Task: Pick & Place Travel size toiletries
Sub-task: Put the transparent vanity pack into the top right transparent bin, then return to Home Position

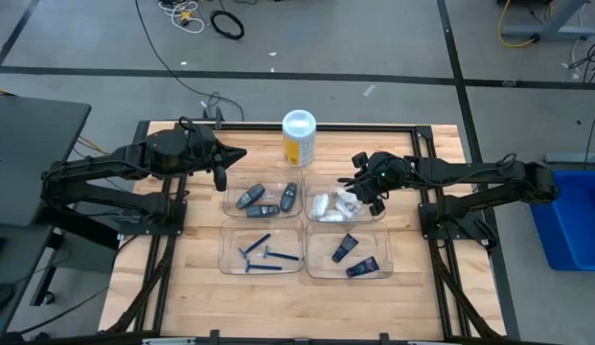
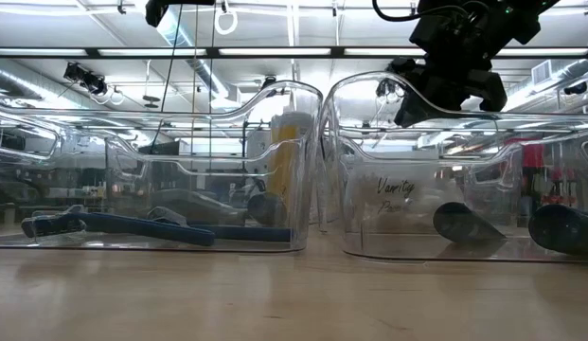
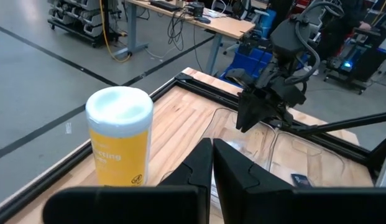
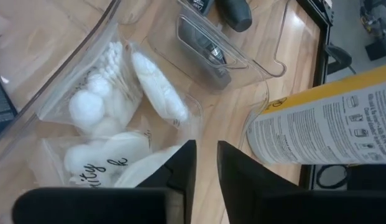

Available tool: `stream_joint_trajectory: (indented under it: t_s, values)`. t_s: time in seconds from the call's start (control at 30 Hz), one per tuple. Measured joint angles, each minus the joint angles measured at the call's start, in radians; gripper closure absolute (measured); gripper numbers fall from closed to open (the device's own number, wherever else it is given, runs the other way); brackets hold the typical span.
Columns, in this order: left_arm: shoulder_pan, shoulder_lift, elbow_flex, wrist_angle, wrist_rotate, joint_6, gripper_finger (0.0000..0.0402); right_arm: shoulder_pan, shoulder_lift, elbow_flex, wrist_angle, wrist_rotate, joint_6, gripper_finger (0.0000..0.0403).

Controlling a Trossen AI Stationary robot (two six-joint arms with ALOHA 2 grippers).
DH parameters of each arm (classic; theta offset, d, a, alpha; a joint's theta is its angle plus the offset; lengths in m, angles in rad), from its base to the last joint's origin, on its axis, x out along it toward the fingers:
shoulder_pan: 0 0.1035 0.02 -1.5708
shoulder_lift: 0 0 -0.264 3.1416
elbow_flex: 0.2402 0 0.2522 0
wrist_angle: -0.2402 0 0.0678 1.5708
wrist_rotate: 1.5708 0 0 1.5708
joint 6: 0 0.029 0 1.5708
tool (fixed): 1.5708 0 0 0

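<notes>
Placing step, I judge: the right claw (image 1: 359, 192), slightly parted and empty, hovers over the white crinkly clear packets (image 1: 335, 204) in their clear plastic tray (image 1: 381, 217); next comes withdrawal, while the left claw (image 1: 220, 178) waits shut, empty.

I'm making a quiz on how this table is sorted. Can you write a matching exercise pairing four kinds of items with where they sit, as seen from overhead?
Items:
1. grey oval sticks
2. white packets
3. blue razors
4. dark blue tubes

Places in the overhead view:
A. lower right tray
B. upper left tray, next to the yellow canister
C. lower left tray
D. upper right tray, under the right gripper

Pairs: 1-B, 2-D, 3-C, 4-A
</notes>
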Motion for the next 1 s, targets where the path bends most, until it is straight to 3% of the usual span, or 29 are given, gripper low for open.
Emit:
stream_joint_trajectory:
  t_s: [0.27, 0.5, 0.67, 1.0]
  values:
    - [0.000, 0.000, 0.000, 0.002, 0.007, 0.020, 0.0379, 0.000, 0.000, 0.000, 0.002, 0.001, 0.160, 0.0321]
    - [0.000, 0.000, 0.000, 0.009, 0.007, 0.018, 0.0379, 0.000, 0.000, 0.000, 0.074, -0.081, 0.488, 0.0322]
    - [0.000, 0.000, 0.000, 0.008, 0.007, 0.017, 0.0379, 0.000, 0.000, 0.000, 0.193, -0.084, 0.668, 0.0324]
    - [0.000, 0.000, 0.000, 0.008, 0.007, 0.017, 0.0379, 0.000, 0.000, 0.000, 0.433, 0.005, 0.771, 0.0346]
